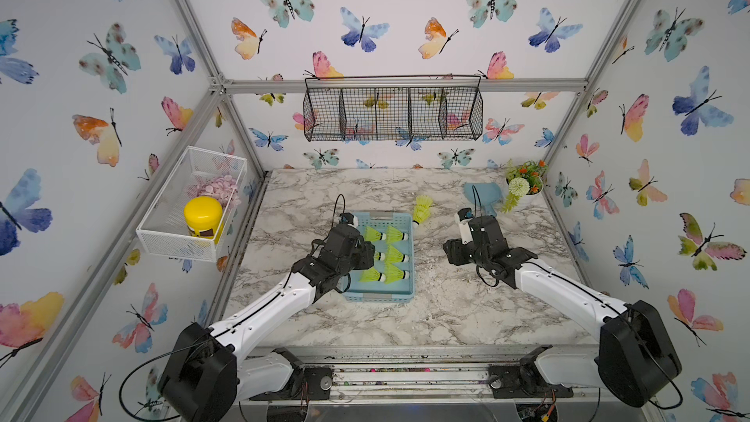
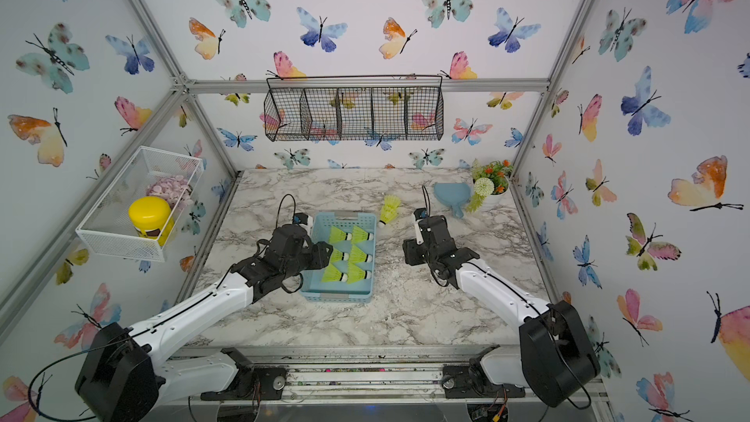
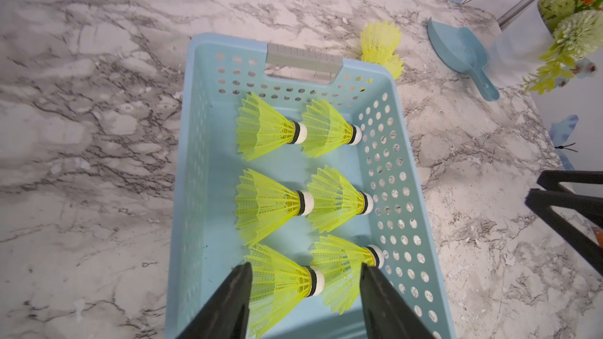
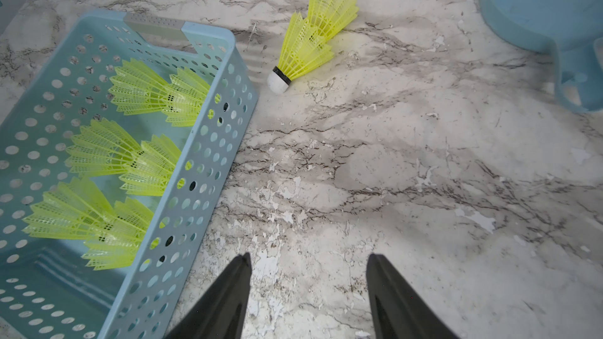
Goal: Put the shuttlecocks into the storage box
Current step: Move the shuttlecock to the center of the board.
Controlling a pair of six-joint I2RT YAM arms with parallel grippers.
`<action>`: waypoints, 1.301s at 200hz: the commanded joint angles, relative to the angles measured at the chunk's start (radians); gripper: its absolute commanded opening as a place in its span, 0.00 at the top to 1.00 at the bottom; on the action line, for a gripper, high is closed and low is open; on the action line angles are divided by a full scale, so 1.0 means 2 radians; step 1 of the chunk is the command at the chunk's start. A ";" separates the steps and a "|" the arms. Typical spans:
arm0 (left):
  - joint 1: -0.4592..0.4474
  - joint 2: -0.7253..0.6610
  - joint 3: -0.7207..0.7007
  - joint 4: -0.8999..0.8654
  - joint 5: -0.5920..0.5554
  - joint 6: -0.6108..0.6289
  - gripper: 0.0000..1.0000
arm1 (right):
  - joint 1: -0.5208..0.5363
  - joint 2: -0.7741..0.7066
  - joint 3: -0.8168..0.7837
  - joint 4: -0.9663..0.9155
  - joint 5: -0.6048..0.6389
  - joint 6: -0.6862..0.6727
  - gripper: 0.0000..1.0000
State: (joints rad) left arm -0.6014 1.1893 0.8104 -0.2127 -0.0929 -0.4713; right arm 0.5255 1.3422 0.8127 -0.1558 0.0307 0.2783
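On the marble-patterned counter point(image 1: 446, 318), a light blue perforated plastic storage box point(image 3: 391, 190) is set near centre. Jaws are held apart on the left gripper point(image 3: 305, 265) above it and the right gripper point(image 4: 308, 257) beside it. Six mesh-skirted shuttlecocks point(image 3: 270, 203) are laid crosswise inside, white tips toward the right edge; a nested pair point(image 4: 303, 50) is seen outside, tip frontward.

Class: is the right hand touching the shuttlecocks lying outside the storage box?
Apart. The right wrist view shows bare marble between the right hand and those shuttlecocks.
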 commanded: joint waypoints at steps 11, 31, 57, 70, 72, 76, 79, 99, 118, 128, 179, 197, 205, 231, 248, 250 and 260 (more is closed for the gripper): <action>0.029 -0.039 0.045 -0.065 -0.012 0.078 0.42 | 0.000 0.031 0.023 0.017 -0.006 0.040 0.36; 0.051 -0.049 0.059 -0.080 0.000 0.110 0.41 | -0.001 0.052 0.030 0.038 -0.014 0.064 0.36; 0.089 -0.064 0.051 -0.069 0.053 0.143 0.41 | -0.003 0.086 0.047 0.060 -0.015 0.096 0.36; 0.097 -0.078 0.037 -0.050 0.074 0.153 0.41 | -0.003 0.103 0.056 0.069 -0.013 0.111 0.37; 0.098 -0.080 0.036 -0.049 0.076 0.154 0.41 | -0.003 0.106 0.058 0.071 -0.013 0.113 0.37; 0.100 -0.084 0.033 -0.045 0.081 0.154 0.41 | -0.003 0.112 0.061 0.074 -0.013 0.116 0.37; 0.101 -0.086 0.032 -0.044 0.084 0.155 0.41 | -0.003 0.116 0.063 0.077 -0.014 0.119 0.37; 0.105 -0.097 0.028 -0.035 0.110 0.166 0.41 | -0.006 0.145 0.077 0.102 -0.025 0.139 0.37; 0.107 -0.104 0.034 -0.039 0.122 0.181 0.41 | -0.009 0.180 0.099 0.114 -0.036 0.162 0.38; 0.107 -0.106 0.037 -0.044 0.121 0.195 0.41 | -0.010 0.199 0.112 0.115 -0.037 0.179 0.39; 0.122 -0.117 0.023 -0.037 0.111 0.201 0.40 | -0.011 0.275 0.163 0.129 -0.044 0.240 0.40; 0.123 -0.119 0.021 -0.038 0.107 0.200 0.40 | -0.011 0.303 0.188 0.129 -0.064 0.244 0.42; 0.123 -0.120 0.021 -0.039 0.106 0.199 0.40 | -0.011 0.313 0.197 0.127 -0.062 0.248 0.42; 0.124 -0.126 0.019 -0.038 0.098 0.199 0.40 | -0.011 0.345 0.227 0.131 -0.078 0.248 0.42; 0.124 -0.128 0.018 -0.038 0.099 0.197 0.40 | -0.011 0.364 0.249 0.122 -0.084 0.249 0.42; 0.124 -0.128 0.018 -0.037 0.099 0.197 0.40 | -0.011 0.365 0.250 0.121 -0.084 0.249 0.42; 0.125 -0.129 0.018 -0.037 0.098 0.197 0.40 | -0.011 0.371 0.256 0.116 -0.078 0.252 0.42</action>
State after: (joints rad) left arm -0.3592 0.9546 0.8524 -0.3023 0.1123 -0.0891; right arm 0.5091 2.0529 1.2808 0.0910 -0.1097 0.7616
